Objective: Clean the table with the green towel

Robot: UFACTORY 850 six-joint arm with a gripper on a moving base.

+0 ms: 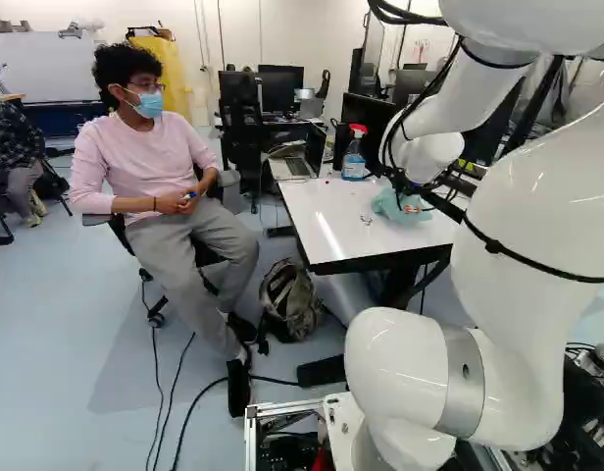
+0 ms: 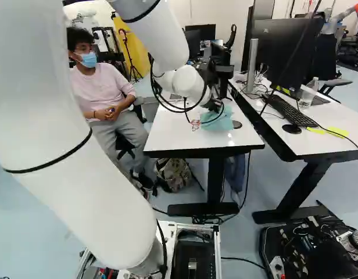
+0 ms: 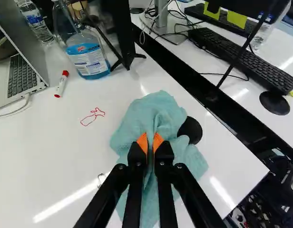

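1. Toward the right end of the near white table [image 1: 327, 211], you have one green towel [image 3: 161, 109], bunched up and lying on the tabletop
2. Your one gripper [image 1: 410, 204] is over it; in the wrist view both fingers of the gripper [image 3: 150, 142] are clamped on the towel, with a ridge of cloth pinched between the two orange pads [image 3: 142, 141]
3. The towel's long axis follows the line of the fingers, slantwise over the table: you can see its rounded end pointing to the far right, its tail running under the gripper to the near left, and one loose fold spreading toward the near right corner
4. You get one black disc [image 3: 190, 129] on this table, against the towel's right side, partly covered by cloth
5. To the left of the towel, count one red line drawing [image 3: 92, 116] and one small metal clip [image 3: 101, 178], both apart from the cloth
6. Farther off on the same table, you have two bottles, one spray bottle [image 3: 92, 57] with blue liquid and one clear bottle [image 3: 36, 21], plus one laptop [image 3: 27, 76] standing open at the left and one red-capped marker [image 3: 62, 84] between the laptop and the spray bottle
7. Off to the right, past a dark gap, you see a second white table [image 2: 327, 119] bearing a mouse [image 3: 275, 103]
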